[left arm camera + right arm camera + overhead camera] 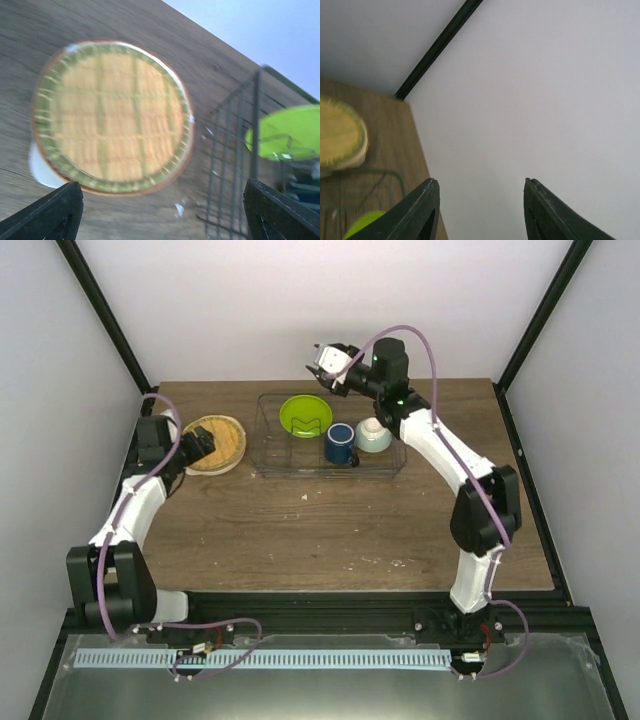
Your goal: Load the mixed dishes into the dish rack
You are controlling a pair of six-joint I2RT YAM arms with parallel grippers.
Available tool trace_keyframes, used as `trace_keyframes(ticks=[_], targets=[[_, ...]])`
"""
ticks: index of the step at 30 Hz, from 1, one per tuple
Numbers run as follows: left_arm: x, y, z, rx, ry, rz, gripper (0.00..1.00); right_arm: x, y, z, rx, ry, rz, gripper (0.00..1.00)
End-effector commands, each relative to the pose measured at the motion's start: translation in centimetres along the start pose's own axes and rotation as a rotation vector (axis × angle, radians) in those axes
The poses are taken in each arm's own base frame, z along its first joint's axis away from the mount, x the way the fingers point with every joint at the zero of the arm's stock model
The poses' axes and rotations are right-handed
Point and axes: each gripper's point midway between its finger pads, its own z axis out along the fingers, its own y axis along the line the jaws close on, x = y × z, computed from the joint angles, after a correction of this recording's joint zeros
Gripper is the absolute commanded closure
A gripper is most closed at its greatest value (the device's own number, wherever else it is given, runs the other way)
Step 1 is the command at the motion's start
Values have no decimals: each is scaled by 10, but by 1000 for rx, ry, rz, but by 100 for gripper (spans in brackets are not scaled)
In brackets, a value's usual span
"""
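Note:
The dark wire dish rack (270, 460) stands at the table's far middle. It holds the lime-green plate (305, 415), the dark blue mug (340, 443) and the pale mint bowl (374, 435). The tan woven plate (222, 443) lies flat on the table left of the rack, with a white rim (39, 169) of another plate showing beneath it. My left gripper (203, 444) is open and empty above this plate's left part; in the left wrist view (162, 212) the tan plate (112, 117) fills much of the frame's left half. My right gripper (321, 364) is open and empty, raised above the rack's far edge, facing the back wall (482, 200).
The rack's wires (235, 150) and the lime-green plate (290, 132) lie right of the left fingers. The right wrist view shows the tan plate (340, 132) and the table's far edge against the wall. Black frame posts stand at the back corners.

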Motion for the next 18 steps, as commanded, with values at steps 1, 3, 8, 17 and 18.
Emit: trace_keyframes(ticks=[1, 3, 8, 17, 18], targets=[[-37, 28, -1, -86, -67, -64, 11, -36, 11, -14, 101, 103, 215, 52], [-46, 36, 6, -122, -55, -65, 11, -37, 40, -21, 78, 151, 360, 52], [-45, 65, 38, -220, 23, -60, 12, -28, 121, -48, 13, 249, 661, 55], [-23, 107, 87, -341, 140, -82, 12, -9, 217, -112, -21, 449, 774, 56], [-22, 110, 89, -355, 146, -83, 12, -9, 219, -119, -20, 451, 787, 56]])
